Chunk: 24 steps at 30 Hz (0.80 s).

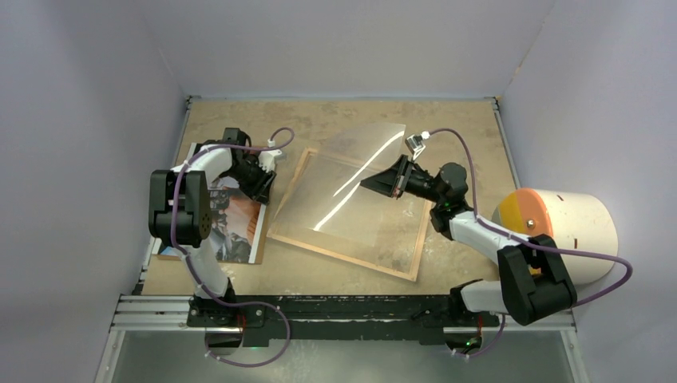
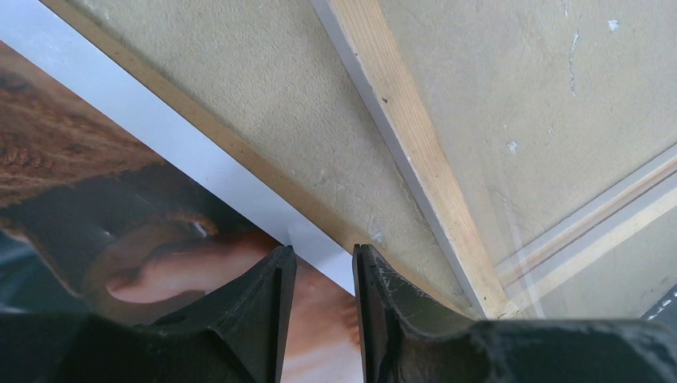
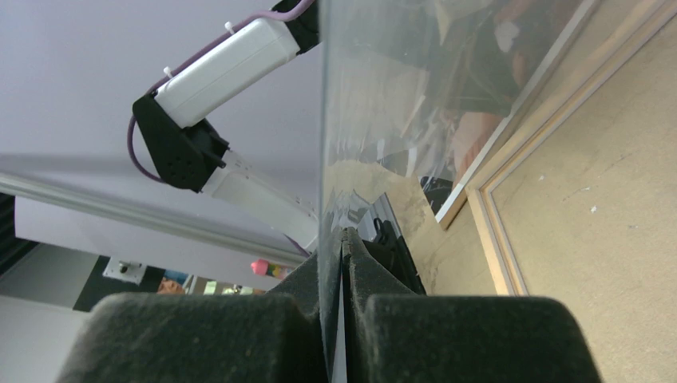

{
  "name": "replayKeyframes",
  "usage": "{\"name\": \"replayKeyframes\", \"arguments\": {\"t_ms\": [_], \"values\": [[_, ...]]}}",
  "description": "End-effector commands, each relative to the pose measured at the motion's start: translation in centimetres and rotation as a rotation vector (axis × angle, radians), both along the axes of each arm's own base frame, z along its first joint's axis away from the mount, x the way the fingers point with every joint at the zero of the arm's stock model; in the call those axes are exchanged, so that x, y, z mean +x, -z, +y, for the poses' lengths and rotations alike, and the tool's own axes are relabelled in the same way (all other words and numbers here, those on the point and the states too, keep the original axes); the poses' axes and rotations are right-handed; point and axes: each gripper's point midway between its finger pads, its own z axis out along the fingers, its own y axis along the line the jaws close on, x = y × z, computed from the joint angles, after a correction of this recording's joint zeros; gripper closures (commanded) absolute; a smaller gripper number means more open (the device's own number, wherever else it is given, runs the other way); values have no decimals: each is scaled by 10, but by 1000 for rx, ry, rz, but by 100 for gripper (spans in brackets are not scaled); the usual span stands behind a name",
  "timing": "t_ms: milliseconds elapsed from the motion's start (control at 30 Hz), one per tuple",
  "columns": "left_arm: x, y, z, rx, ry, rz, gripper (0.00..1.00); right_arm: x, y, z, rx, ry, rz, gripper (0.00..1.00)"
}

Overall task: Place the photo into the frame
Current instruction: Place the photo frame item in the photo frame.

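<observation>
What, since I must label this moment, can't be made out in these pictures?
Top view: the left arm covers much of the photo.
Left wrist view: the picture's edge cuts off most of the photo; whether the left pincer touches it is unclear.
Top view: the clear sheet has a faint outline apart from glare.

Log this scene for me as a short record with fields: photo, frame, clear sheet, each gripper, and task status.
photo: flat at the table's left, on a brown board, partly under the left arm
frame: flat mid-table, wood face up
clear sheet: tilted over the frame
left gripper: jaws apart over the photo's edge, nothing pinched
right gripper: shut on the sheet's edge
status: photo not yet in the frame
</observation>
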Motion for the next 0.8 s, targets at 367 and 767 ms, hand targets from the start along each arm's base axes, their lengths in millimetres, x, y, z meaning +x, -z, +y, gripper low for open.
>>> {"name": "replayKeyframes", "arguments": {"t_ms": [367,767], "values": [[19,-12,6,-13,-55,-52,64,-3,-38,14,60,-120,-156,100],[21,-14,15,-11,-79,-58,64,-9,-24,24,20,-161,-104,100]]}}
